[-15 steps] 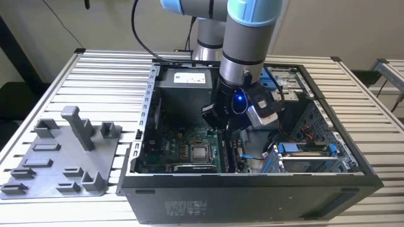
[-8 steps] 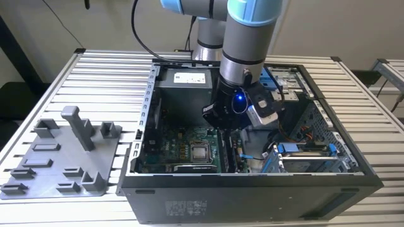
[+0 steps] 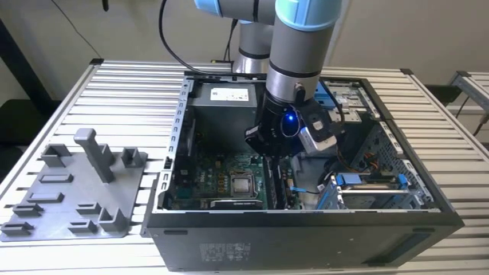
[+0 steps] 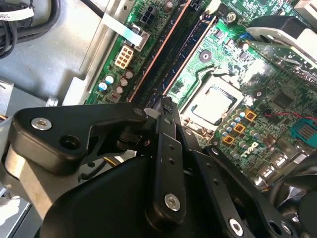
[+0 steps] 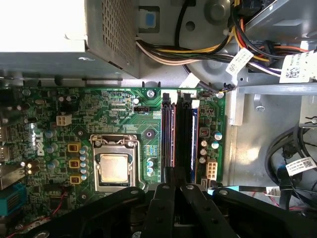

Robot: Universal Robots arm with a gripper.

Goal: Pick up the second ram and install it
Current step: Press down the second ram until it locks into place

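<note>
Gripper (image 3: 265,156) (image 4: 166,104) (image 5: 173,184): lowered inside the open computer case (image 3: 306,235), its tip close above the motherboard (image 5: 99,114) over the middle of the memory slots.
Gripper state: in both wrist views the two black fingers (image 5: 163,198) are drawn together with barely a slit between them. Whether anything thin is pinched there cannot be told.
The second ram (image 5: 170,134) (image 4: 173,54): a long, narrow dark board standing on edge in the slot bank. It runs past under the gripper tip, with an end on either side of it. Whether tip and board touch cannot be told.
Neighbouring slots: more dark strips lie parallel, just beside the ram. The one farthest from the processor chip carries a blue stripe (image 5: 194,134).
Processor chip (image 5: 114,167) (image 4: 214,105) (image 3: 243,184): square and silver in its metal frame, lying flat. It is near the gripper tip, off to one side of the slots and apart from the ram.
Power supply (image 5: 44,25) (image 3: 221,93): a grey box beyond one end of the slots.
Cable bundle (image 5: 198,49): yellow, orange and black wires, beyond the same end of the slots, well apart from the tip.
Blue clips (image 3: 367,180): on the drive cage, on the opposite side of the gripper from the chip.
Grey fixture tray (image 3: 73,189): outside the case on the slatted table (image 3: 130,86), well apart from the gripper.
</note>
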